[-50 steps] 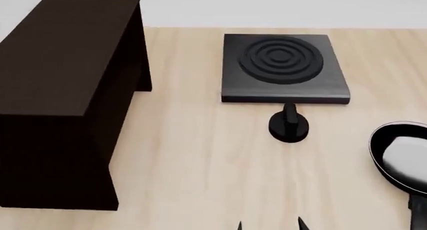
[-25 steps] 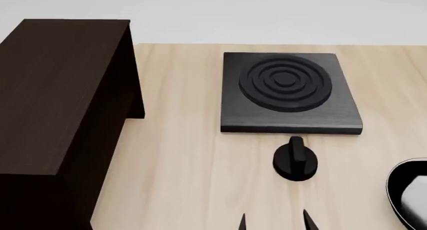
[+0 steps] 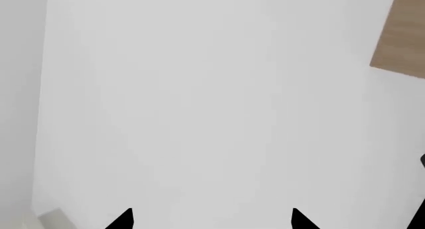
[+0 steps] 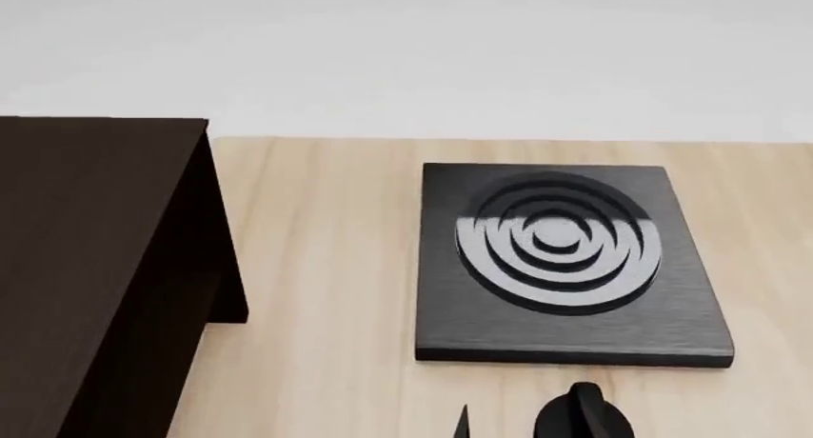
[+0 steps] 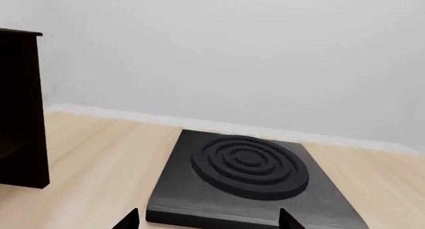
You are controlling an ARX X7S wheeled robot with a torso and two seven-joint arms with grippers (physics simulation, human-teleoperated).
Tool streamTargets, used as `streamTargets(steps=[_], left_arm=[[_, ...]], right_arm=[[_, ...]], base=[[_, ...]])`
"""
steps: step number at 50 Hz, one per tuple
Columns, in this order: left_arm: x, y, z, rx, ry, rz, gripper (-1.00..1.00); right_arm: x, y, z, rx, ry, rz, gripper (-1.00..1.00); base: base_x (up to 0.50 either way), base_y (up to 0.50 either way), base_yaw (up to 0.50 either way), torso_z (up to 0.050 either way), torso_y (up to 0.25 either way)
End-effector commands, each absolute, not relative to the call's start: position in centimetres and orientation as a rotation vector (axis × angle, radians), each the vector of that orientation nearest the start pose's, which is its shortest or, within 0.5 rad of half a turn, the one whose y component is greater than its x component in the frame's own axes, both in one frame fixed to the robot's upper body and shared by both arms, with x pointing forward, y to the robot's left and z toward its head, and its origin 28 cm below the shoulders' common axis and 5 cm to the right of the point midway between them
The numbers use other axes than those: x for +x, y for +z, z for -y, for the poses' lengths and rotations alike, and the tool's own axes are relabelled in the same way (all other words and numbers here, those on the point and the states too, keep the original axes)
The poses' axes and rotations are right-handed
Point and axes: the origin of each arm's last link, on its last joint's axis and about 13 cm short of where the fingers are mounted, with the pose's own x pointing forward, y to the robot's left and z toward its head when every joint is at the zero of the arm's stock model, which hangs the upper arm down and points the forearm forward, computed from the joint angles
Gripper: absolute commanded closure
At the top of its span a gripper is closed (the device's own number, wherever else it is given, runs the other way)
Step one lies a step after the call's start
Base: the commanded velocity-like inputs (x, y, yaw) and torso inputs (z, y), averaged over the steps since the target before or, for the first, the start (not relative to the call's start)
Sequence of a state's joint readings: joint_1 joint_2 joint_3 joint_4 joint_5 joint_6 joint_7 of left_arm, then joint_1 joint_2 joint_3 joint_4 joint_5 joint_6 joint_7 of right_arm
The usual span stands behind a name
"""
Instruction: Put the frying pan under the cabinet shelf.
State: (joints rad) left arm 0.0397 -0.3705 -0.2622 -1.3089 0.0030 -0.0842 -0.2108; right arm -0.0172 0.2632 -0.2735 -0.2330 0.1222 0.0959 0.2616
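Note:
The frying pan is out of view in every frame. The cabinet shelf (image 4: 89, 267) is a big dark brown block at the left of the head view, and its side panel (image 5: 20, 104) also shows in the right wrist view. My right gripper (image 5: 207, 220) is open and empty, pointing low over the table toward the burner plate. Two dark fingertips poke up at the bottom edge of the head view. My left gripper (image 3: 211, 220) is open and empty too, facing a blank white surface.
A square black burner plate (image 4: 559, 262) with concentric rings lies on the light wooden table (image 4: 330, 267), right of the cabinet. A black knob (image 4: 582, 417) sits just in front of it. A white wall runs behind the table's far edge.
The head view has tilted upward: cabinet, burner plate and knob have slid down the frame, more wall shows, and the pan has left the view at the lower right.

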Motion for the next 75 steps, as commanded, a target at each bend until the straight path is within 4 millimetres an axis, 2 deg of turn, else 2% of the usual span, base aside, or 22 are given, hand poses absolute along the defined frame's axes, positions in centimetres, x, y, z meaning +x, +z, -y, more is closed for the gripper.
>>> streamTargets(steps=[1,28,33,39,47,62,75], left_arm=[[-0.4,-13.1,-36.9,0.283,0.643,-1.351,-1.00],[-0.4,-13.1,-36.9,0.283,0.643,-1.351,-1.00],[-0.4,-13.1,-36.9,0.283,0.643,-1.351,-1.00],[-0.4,-13.1,-36.9,0.283,0.643,-1.351,-1.00],[-0.4,-13.1,-36.9,0.283,0.643,-1.351,-1.00],[-0.4,-13.1,-36.9,0.283,0.643,-1.351,-1.00],[-0.4,-13.1,-36.9,0.283,0.643,-1.351,-1.00]], right_arm=[[19.8,4.5,9.7,-0.107,0.040,0.080,-1.00],[19.8,4.8,9.6,-0.116,0.053,0.087,-1.00],[19.9,4.6,10.0,-0.128,0.006,0.040,-1.00],[18.8,4.6,11.2,-0.145,-0.074,-0.005,-1.00],[16.5,6.0,13.0,-0.177,-0.164,-0.022,-1.00],[13.4,6.6,14.9,-0.248,-0.257,-0.149,-1.00],[11.3,6.9,15.5,-0.287,-0.304,-0.215,-1.00]], base=[[0.50,0.00,0.00,0.000,0.000],[0.50,0.00,0.00,0.000,0.000],[0.47,0.00,0.00,0.000,0.000],[0.00,0.00,0.00,0.000,0.000],[0.00,0.00,0.00,0.000,0.000],[0.00,0.00,0.00,0.000,0.000],[0.00,0.00,0.00,0.000,0.000]])
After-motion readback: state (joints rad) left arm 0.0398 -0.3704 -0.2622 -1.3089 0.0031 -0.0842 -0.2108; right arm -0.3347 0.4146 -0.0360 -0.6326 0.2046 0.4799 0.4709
